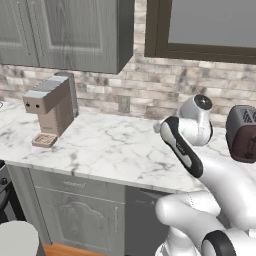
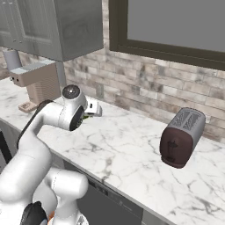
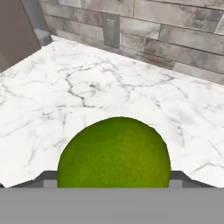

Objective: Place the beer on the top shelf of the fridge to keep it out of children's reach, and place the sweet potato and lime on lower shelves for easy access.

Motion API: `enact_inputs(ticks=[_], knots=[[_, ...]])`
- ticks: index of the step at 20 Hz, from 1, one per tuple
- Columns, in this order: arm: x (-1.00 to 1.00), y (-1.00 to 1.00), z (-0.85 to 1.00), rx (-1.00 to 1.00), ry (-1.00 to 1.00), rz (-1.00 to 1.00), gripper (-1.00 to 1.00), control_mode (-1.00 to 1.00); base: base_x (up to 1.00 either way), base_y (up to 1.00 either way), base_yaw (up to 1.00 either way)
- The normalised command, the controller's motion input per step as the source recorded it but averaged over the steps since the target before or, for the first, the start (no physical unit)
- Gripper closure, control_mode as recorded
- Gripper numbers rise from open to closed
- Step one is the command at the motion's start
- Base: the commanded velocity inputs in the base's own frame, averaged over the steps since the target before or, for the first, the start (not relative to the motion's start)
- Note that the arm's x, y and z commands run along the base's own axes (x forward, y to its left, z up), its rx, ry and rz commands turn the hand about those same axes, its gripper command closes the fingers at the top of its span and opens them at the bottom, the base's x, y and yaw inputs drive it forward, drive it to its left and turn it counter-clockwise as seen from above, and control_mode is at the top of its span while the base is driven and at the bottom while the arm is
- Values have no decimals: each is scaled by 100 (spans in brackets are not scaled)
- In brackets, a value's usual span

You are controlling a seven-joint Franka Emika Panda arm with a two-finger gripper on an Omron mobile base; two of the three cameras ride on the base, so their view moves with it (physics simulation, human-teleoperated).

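Observation:
A round yellow-green lime (image 3: 113, 153) sits large and close between the two fingertips of my gripper (image 3: 113, 178), which touch it on both sides. The gripper is shut on the lime and holds it a little above the white marble counter (image 3: 87, 87). From the right base view, the gripper (image 2: 90, 112) hangs over the counter's back half near the brick wall, with a sliver of the green lime (image 2: 86, 117) showing under the hand. The beer, the sweet potato and the fridge with its shelves are out of view.
A beige coffee machine (image 1: 50, 107) stands at the counter's left end. A dark brown toaster (image 2: 182, 136) stands to the right. A wall outlet (image 3: 110, 28) is set in the brick backsplash ahead. Grey upper cabinets (image 1: 70, 30) hang over the left side.

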Motion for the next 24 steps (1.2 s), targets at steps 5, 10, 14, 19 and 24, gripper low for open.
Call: enact_inputs(ticks=[5, 10, 14, 19, 24], knots=[[-45, 9, 86, -8, 0, 0, 100, -100, 0, 0, 0], [-52, 0, 34, -6, -1, 0, 100, -100, 0, 0, 0], [-51, 0, 7, 0, -4, 0, 100, -100, 0, 0, 0], [-53, 0, 0, 0, -2, 0, 100, -100, 0, 0, 0], [-47, 0, 3, -2, 0, 0, 100, -100, 0, 0, 0]])
